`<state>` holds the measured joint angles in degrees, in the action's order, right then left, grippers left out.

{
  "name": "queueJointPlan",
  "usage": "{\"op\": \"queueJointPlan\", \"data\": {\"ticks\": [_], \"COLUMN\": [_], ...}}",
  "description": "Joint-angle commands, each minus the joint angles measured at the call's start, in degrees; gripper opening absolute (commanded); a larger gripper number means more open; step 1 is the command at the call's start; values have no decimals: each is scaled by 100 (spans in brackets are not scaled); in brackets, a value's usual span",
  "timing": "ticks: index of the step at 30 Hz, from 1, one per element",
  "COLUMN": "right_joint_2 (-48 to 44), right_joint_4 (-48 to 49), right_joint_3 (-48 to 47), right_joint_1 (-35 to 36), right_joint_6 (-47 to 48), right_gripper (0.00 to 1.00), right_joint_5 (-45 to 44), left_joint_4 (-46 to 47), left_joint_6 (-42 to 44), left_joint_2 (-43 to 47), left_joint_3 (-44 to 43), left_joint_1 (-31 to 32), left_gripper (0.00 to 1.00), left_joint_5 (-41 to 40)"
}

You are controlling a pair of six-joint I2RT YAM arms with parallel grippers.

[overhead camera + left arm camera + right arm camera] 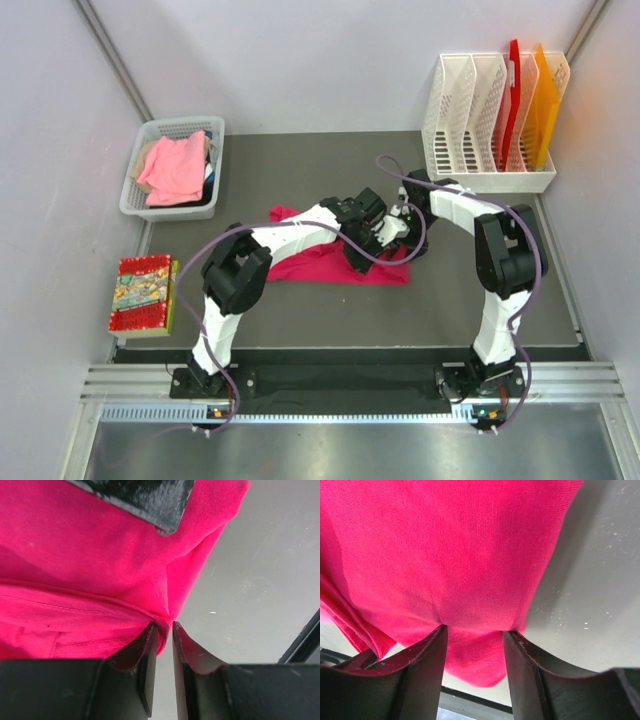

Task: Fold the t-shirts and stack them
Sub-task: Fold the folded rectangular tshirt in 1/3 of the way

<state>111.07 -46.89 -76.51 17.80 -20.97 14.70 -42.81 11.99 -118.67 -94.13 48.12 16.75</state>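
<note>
t-shirts: 2 | magenta t-shirt [322,268]: 1, left fingers [142,652] and right fingers [427,667] closing on it | salmon t-shirt [175,168]: 1, in basket [181,123]

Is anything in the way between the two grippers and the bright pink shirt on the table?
Nothing visible is. The left gripper and the right gripper are both closing directly on the cloth of the magenta t-shirt.

The top external camera is looking steeply down from the near side over the whole table [300,165]. Both wrist cameras are facing, from very close, the magenta t-shirt [320,266] that all three views are sharing.
</note>
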Motion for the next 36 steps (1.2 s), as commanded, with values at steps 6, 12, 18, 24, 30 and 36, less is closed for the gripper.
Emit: {"op": "queueJointPlan", "data": {"ticks": [6,12,18,24,30,36], "right_joint_2": [-111,-129,-85,-32,-15,-94], "right_joint_4": [93,101,84,93,40,-135], "right_joint_3": [110,163,180,172,145,-4], "right_joint_1": [-49,-58,-49,-58,-66,-58], "right_joint_6": [146,146,164,172,181,242], "right_gripper": [48,47,47,46,47,48], "right_joint_5": [-99,-125,-169,-195,-178,-195], "left_joint_4": [492,677,730,712,607,308], "left_joint_6": [-92,-30,23,5,58,58], "left_joint_2": [98,423,1012,1583,1874,1962], "left_joint_3": [544,1071,1642,2160,2408,2232], "left_joint_1": [13,-66,-285,-575,-646,-646], "left_gripper": [17,0,0,0,0,5], "left_joint_5": [-180,-348,-453,-463,-375,-76]}}
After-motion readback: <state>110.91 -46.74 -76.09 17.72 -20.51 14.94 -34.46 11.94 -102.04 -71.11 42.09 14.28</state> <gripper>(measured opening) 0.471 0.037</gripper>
